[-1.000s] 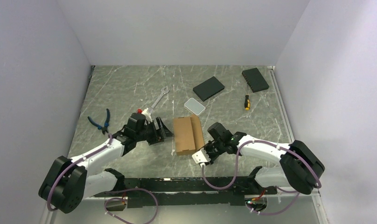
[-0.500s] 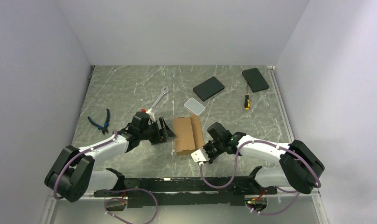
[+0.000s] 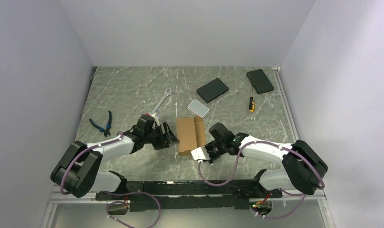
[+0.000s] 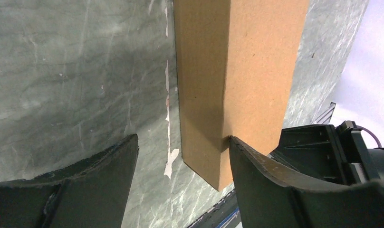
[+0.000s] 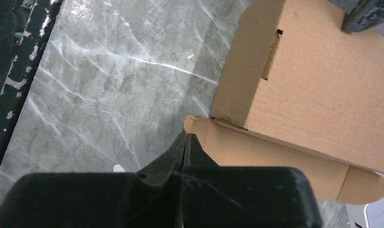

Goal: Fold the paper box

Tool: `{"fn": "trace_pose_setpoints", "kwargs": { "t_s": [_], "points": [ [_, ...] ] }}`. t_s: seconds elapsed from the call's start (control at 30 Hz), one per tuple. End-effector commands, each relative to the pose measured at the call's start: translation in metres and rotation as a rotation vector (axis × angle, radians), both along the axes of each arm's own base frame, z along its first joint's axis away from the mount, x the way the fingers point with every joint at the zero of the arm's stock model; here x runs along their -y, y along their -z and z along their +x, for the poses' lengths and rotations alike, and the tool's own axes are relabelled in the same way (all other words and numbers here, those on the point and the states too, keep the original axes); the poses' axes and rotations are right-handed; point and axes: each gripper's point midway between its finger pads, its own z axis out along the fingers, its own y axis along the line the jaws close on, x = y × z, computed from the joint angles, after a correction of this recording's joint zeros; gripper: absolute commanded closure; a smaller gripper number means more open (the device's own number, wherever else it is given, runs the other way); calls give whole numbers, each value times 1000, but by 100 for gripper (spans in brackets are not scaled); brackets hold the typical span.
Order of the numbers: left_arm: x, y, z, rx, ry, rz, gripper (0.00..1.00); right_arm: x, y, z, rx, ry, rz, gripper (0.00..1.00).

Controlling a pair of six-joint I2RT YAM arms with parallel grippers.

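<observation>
While its arm had lowered toward the table over the last second, the left gripper [image 4: 180, 159] stood open. One finger [image 4: 100, 171] hung over bare marble and the other just touched the long side wall of the box [image 4: 237, 71] close to its near corner, so the jaws straddled that edge rather than gripped it. The right gripper [image 5: 185, 142] was closed, its tips pressed together right at the rounded corner of the low side flap [image 5: 275, 156]. It had shifted only a little, and the box itself had barely moved. The box lay near the front middle of the table [image 3: 128, 90], between the two grippers, looking mostly closed with that one long flap lying out flat along its right side. I judged that both arms had just taken up position for folding the flap in, the left one bracing. Whether any cardboard sat between the right fingertips could not be made out. The far end of the box was cut off in both wrist views, and from above the fingertips were too small to read.
</observation>
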Motion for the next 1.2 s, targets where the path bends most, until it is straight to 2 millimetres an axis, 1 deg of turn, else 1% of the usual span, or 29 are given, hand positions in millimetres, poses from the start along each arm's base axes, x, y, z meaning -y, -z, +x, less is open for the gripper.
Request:
{"fn": "trace_pose_setpoints", "kwargs": {
  "t_s": [0.0, 0.1, 0.33, 0.57, 0.7, 0.83, 1.17],
  "points": [
    [8, -11, 12, 64, 27, -15, 26, -7, -11, 17, 1, 89, 15, 100],
    [7, -7, 11, 54, 30, -7, 26, -8, -14, 20, -16, 120, 22, 100],
    [9, -4, 12, 44, 45, 0, 27, -10, -16, 28, -52, 197, 20, 100],
    [10, 0, 11, 32, 55, 6, 27, -13, -17, 43, -93, 344, 2, 100],
    [10, 2, 11, 25, 58, 9, 27, -11, -16, 48, -100, 390, -15, 100],
    [10, 3, 11, 19, 62, 17, 27, -10, -16, 50, -104, 400, -23, 100],
    [6, 6, 11, 9, 55, 42, 27, -4, -12, 45, -134, 390, -57, 100]
  ]
}}
